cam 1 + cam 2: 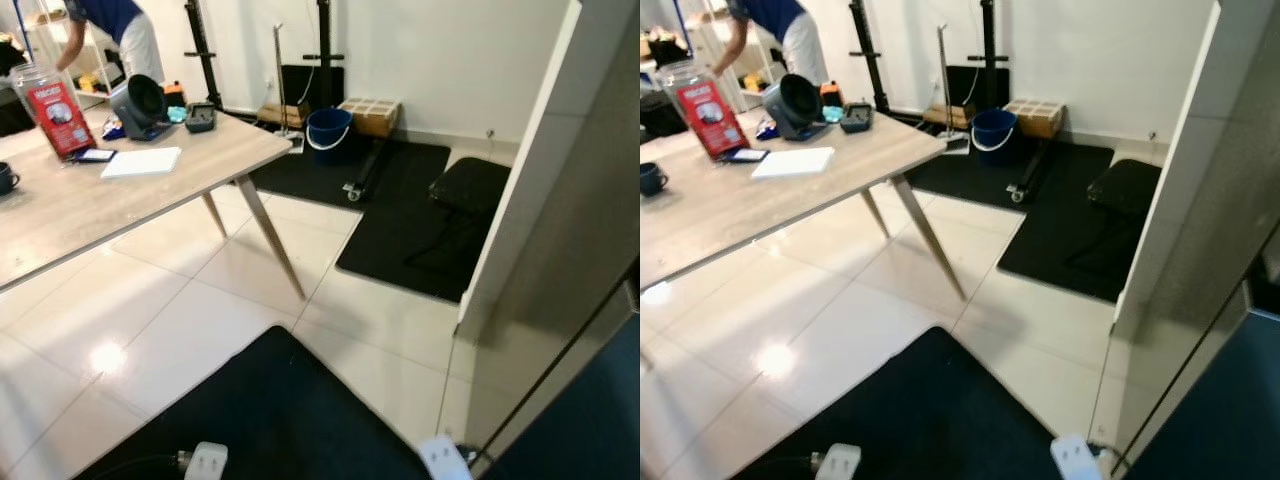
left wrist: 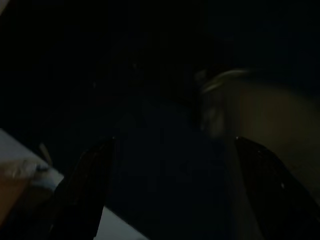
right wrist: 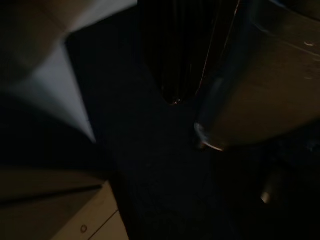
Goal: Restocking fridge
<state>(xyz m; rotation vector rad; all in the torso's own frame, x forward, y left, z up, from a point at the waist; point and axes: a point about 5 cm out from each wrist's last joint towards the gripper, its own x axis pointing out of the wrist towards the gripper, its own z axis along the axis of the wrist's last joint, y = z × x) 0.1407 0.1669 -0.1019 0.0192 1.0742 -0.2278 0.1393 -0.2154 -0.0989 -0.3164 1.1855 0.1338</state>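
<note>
step: looks like walking between the surface (image 1: 120, 200) and what's probably the fridge (image 1: 590, 250), nothing carried
stock: red-label jar (image 1: 55, 108) sits on the surface, far left
left gripper (image 2: 170, 195): spread wide, empty
right gripper: can't tell
next: head over to the jar

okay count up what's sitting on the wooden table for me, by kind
Red-labelled jar: 1
Dark mug: 1
White notepad: 1
Phone: 1
Grey helmet-like thing: 1
Small dark box: 1
Total: 6, plus some small bits behind that are too blurred to count.
</note>
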